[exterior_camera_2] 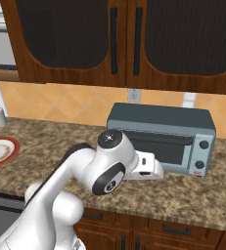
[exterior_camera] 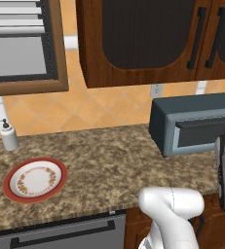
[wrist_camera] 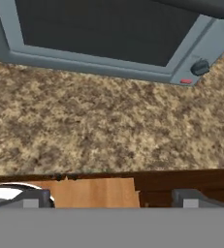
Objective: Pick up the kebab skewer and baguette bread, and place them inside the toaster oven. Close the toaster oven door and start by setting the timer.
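Observation:
The toaster oven (exterior_camera: 192, 121) is a dark blue-grey box at the back right of the counter. Its lighter grey door (exterior_camera_2: 156, 146) is closed, with the dark bar handle (exterior_camera: 205, 121) along its top. Two dark knobs (exterior_camera_2: 202, 145) sit on the right of its front. In the hand view the door's dark window (wrist_camera: 108, 29) and a knob (wrist_camera: 200, 67) lie at the top. My gripper (wrist_camera: 112, 199) hangs open over the counter's front edge, just in front of the oven, with nothing between its fingers. The kebab skewer and baguette bread are out of view.
A red-rimmed plate (exterior_camera: 35, 179) lies on the speckled counter (exterior_camera: 109, 160) at the left, with a soap dispenser (exterior_camera: 7, 135) behind it. Dark wooden wall cabinets (exterior_camera_2: 129, 39) hang above the oven. Below the counter edge there are drawers (exterior_camera_2: 173, 228) and a grey appliance front (exterior_camera: 60, 236).

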